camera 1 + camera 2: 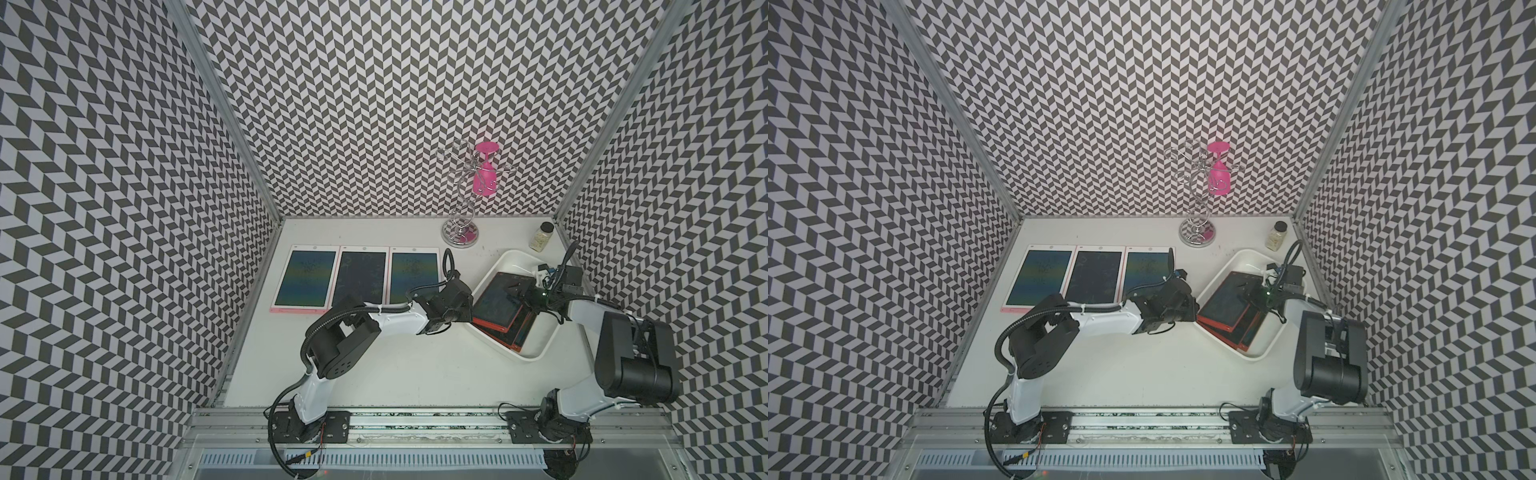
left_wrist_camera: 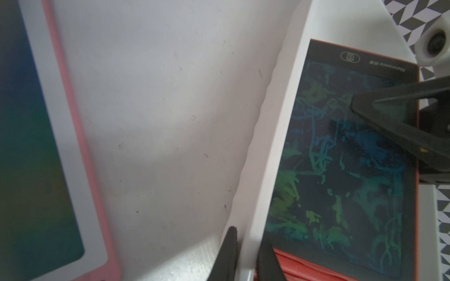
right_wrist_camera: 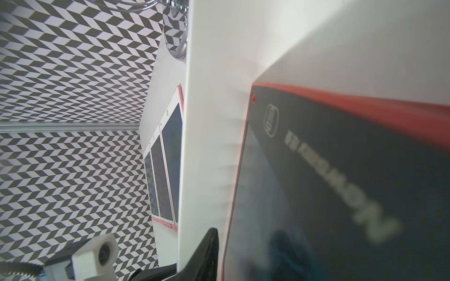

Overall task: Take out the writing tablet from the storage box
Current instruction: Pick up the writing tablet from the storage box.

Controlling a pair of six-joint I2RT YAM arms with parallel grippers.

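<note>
The white storage box (image 1: 536, 355) lies at an angle on the right of the table and holds a stack of red-framed writing tablets. The top tablet (image 1: 496, 305) has a dark scribbled screen and lies askew over the lower ones (image 1: 517, 338). My left gripper (image 2: 248, 234) is shut on the box's near-left rim (image 2: 267, 146), one finger outside and one inside. My right gripper (image 1: 515, 289) straddles the top tablet's right edge, with one finger over the screen (image 2: 365, 104). In the right wrist view its one visible finger (image 3: 209, 250) stands a sliver off the tablet (image 3: 341, 194).
Three pink-framed tablets (image 1: 360, 276) lie side by side on the left of the table. A chrome wire stand (image 1: 459, 232) with a pink glass (image 1: 484, 172) hung on it stands at the back. A small jar (image 1: 541, 237) stands behind the box, close to the right wall.
</note>
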